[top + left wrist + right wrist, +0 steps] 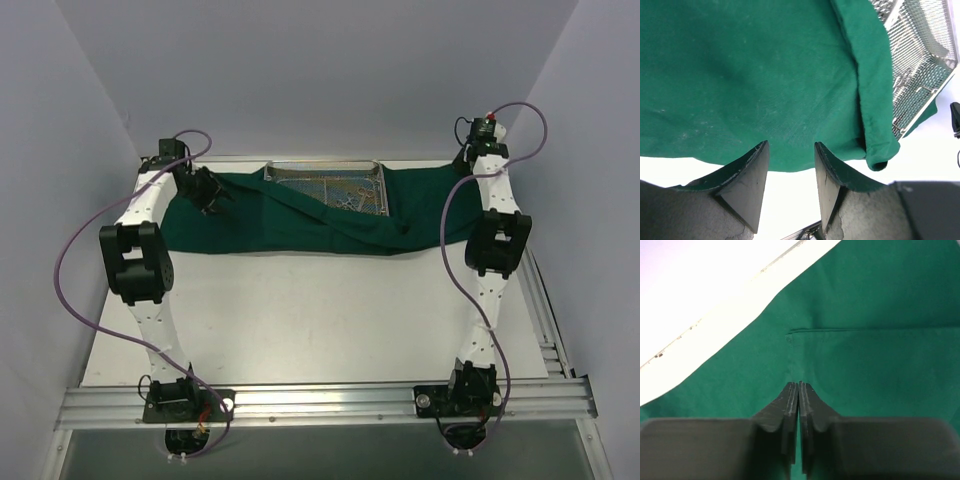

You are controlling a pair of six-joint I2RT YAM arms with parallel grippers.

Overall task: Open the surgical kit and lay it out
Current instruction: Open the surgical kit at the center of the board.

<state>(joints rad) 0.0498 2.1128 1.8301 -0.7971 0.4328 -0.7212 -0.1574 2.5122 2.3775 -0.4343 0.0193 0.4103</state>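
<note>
The dark green cloth wrap [270,225] lies spread across the back of the table, partly unfolded. The silver wire-mesh tray [325,170] sits on it, with small silver instruments [347,197] inside. A cloth flap drapes over the tray's front edge. My left gripper [790,145] hovers open over the cloth's left part [740,75], near its front hem, with nothing between the fingers; the tray [920,60] shows at the upper right. My right gripper [799,384] is shut and empty above the cloth [865,365] at the right end, with a thin green strip showing between the fingertips.
The white table edge [715,315] runs just behind the cloth at the right. White tabletop [320,310] stretches in front of the cloth toward the arm bases. Grey walls enclose the table on three sides.
</note>
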